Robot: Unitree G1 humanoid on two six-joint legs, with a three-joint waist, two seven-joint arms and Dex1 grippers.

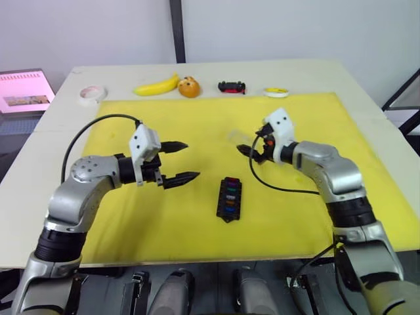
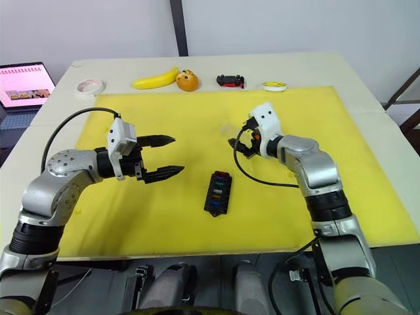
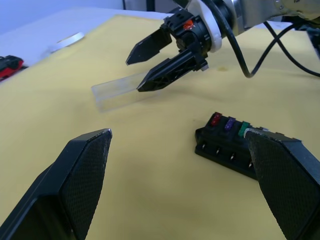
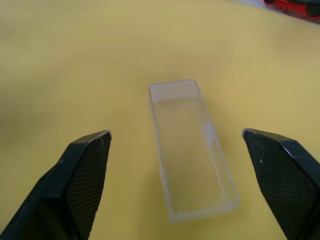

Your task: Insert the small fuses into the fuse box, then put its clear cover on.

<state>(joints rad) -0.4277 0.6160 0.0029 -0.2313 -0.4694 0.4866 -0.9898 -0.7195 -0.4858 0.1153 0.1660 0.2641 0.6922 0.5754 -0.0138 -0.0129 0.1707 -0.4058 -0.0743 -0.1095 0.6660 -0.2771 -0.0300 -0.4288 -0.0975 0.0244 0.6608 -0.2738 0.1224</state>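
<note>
The black fuse box (image 1: 229,198) lies on the yellow mat (image 1: 131,223) between my arms, with small fuses (image 3: 229,124) in red, purple, green and other colours seated in its slots. The clear cover (image 4: 190,150) lies flat on the mat, farther back. My right gripper (image 4: 175,134) is open just before the cover, one finger on each side of its near end, not touching it. My left gripper (image 1: 191,161) is open and empty, hovering left of the fuse box and pointing right. In the left wrist view, the right gripper (image 3: 136,75) reaches over the cover (image 3: 117,90).
Along the table's far edge sit a tape roll (image 1: 92,94), a banana (image 1: 157,86), an orange fruit (image 1: 189,86), a black-and-red toy car (image 1: 231,86) and a yellow roll (image 1: 276,92). A lit screen (image 1: 26,90) stands off the table at the far left.
</note>
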